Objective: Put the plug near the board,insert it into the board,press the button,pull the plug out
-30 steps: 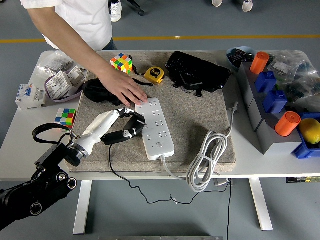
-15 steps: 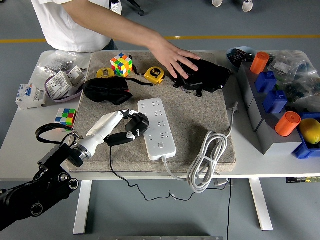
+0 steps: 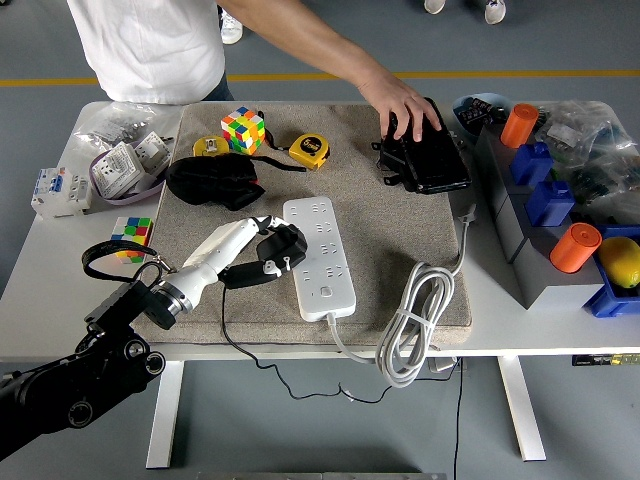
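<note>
One white tabletop (image 3: 60, 300) on a grey floor carries a beige mat (image 3: 400, 230) where the left hand (image 3: 268, 252), fingers curled around the black plug (image 3: 283, 246), rests against the white board (image 3: 319, 257)'s left edge.

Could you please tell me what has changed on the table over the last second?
The person's hand left the power strip and crossed right to the black case, which now lies further right, looking narrower. The left hand, shut on the plug, crept toward the strip's left edge, and the strip shifted slightly. The Rubik's cube, tape measure and coiled cable stayed put.
</note>
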### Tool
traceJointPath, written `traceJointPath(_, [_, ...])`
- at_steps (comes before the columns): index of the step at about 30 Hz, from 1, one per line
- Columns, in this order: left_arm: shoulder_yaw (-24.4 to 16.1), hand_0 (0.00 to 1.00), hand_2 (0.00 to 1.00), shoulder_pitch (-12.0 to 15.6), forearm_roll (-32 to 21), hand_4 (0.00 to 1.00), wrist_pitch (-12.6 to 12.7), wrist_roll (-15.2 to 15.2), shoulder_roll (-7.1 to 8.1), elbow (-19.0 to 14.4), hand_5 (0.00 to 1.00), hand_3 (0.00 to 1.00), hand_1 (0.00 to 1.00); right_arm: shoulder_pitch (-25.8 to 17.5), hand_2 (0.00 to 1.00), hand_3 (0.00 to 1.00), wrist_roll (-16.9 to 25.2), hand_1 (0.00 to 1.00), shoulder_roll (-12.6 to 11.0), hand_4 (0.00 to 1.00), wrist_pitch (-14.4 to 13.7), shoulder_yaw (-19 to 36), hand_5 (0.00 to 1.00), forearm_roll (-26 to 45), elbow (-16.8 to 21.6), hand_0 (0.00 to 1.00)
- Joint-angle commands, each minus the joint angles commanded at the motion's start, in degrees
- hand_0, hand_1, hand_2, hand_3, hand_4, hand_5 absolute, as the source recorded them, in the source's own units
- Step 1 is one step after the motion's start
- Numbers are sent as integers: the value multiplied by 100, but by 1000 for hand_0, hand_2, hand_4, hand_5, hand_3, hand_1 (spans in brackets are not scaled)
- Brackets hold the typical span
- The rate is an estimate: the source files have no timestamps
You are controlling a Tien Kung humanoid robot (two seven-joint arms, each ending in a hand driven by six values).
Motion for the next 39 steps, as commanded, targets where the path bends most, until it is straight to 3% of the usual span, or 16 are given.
traceJointPath(28, [-1,663,747,-32,-20,806,-16,-7,-3,-99,840,702,739,-3,632,554,14,663,9,998,-3,36,530,-31,13,646])
traceJointPath(39, [-238,662,746,158,-13,809,228,-140,172,-216,841,700,736,-5,631,554,15,663,13,998,-2,52,530,-45,21,646])
